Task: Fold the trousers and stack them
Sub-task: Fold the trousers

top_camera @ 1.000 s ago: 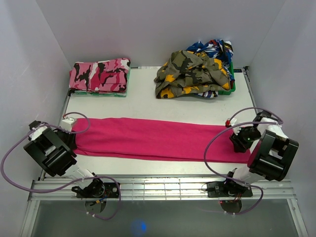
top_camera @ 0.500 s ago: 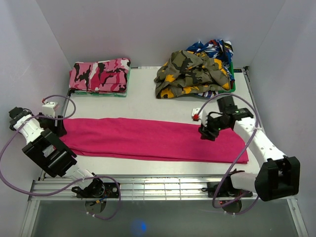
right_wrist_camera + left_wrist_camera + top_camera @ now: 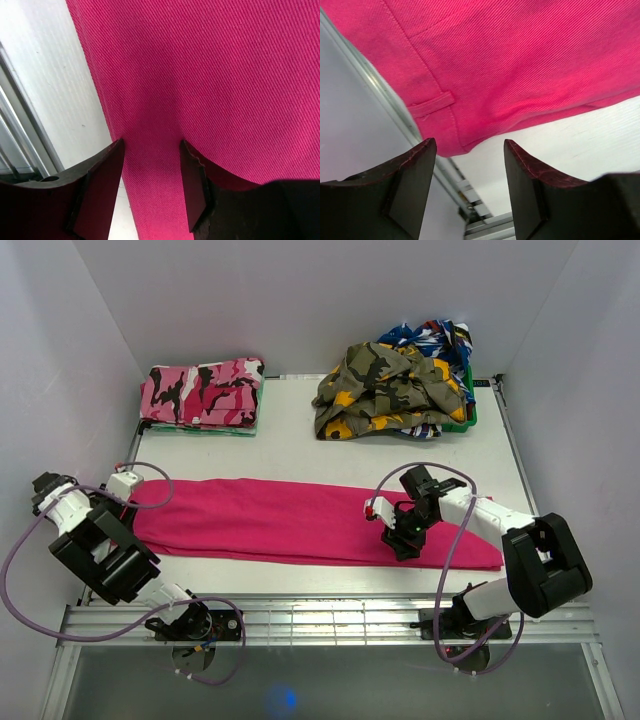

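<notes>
The trousers lie flat in a long pink strip across the near half of the table, waist end to the left and leg ends to the right. The strip's left end sits a little further left than a second ago.

The left claw is at that waist end. In the left wrist view its fingers stand well apart with nothing between them, and the waistband and a belt loop lie just past the tips. A second ago this claw was over the cloth; it then drew back to the left and is now at the edge again.

The right claw has moved most. It was tucked back at the leg ends, then reached over the far edge of the strip. It now sits further left, over the right-hand part near the front edge. Its fingers are partly open, astride flat cloth, gripping nothing.

At the back, unmoved, are a folded pink camouflage stack and an olive-yellow camouflage garment heaped on a green basket.
</notes>
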Controlling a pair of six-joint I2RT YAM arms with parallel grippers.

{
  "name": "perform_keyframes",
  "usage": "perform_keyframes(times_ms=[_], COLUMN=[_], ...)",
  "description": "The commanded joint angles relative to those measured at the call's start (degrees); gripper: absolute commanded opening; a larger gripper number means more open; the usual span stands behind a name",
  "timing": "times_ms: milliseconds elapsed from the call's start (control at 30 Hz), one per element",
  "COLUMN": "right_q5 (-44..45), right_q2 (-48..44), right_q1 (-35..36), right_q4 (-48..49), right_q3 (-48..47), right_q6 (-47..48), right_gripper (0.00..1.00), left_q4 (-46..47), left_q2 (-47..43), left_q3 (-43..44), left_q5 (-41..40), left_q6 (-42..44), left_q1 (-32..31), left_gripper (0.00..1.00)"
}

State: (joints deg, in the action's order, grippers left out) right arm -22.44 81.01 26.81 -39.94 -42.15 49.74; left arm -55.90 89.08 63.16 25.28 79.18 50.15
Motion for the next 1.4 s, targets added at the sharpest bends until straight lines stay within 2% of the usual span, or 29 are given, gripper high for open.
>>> perform_keyframes(times_ms=[0, 200, 333, 500, 733, 867, 967, 1000, 1200, 1233, 1367], right_q5=[5.56, 6.53, 7.40, 9.07, 8.81, 9.16, 10.04, 10.22, 11.01, 11.01, 11.54], right_q2=[1.25, 2.39, 2.66, 2.31, 2.22, 1.87, 2.04, 2.30, 1.78, 1.52, 0.55], right_q1=[0.26, 0.17, 0.17, -0.44, -1.32, -1.41, -1.58, -1.58, -2.64, -2.81, -3.43], right_q4=[3.73, 3.47, 3.29, 3.29, 3.12, 2.85, 2.94, 2.94, 2.85, 2.59, 1.63], right_q3=[2.60, 2.43, 2.69, 4.53, 4.97, 5.32, 5.94, 6.11, 7.52, 7.78, 8.58], right_q6=[-1.04, -1.04, -1.04, 0.10, 0.80, 0.89, 1.77, 2.03, 2.65, 2.82, 3.79], right_gripper=[0.55, 0.55, 0.54, 0.54, 0.53, 0.51, 0.51, 0.50, 0.49, 0.49, 0.48], left_q4=[3.07, 7.47, 12.55, 14.33, 16.69, 19.42, 20.48, 21.35, 34.34, 40.20, 47.45], left_q2=[-1.27, -4.43, -5.06, -4.26, -3.74, -4.17, -5.58, -7.41, -17.34, -20.75, -24.22], left_q3=[-0.83, -9.35, -12.97, -12.09, -10.60, -11.56, -11.04, -10.86, -15.33, -19.08, -29.12], left_q5=[-2.50, -5.94, -7.52, -7.53, -6.91, -7.26, -5.42, -3.41, 4.94, 7.13, 8.74], left_q6=[8.17, 17.84, 20.31, 20.31, 21.72, 23.39, 24.62, 24.71, 22.86, 22.34, 28.56], left_q1=[0.30, 0.21, 0.30, 0.30, 0.30, 0.30, 0.30, 0.30, 0.91, 1.17, 3.02], left_gripper=[0.66, 0.65, 0.61, 0.51, 0.45, 0.29, 0.02, 0.00, 0.00, 0.00, 0.00])
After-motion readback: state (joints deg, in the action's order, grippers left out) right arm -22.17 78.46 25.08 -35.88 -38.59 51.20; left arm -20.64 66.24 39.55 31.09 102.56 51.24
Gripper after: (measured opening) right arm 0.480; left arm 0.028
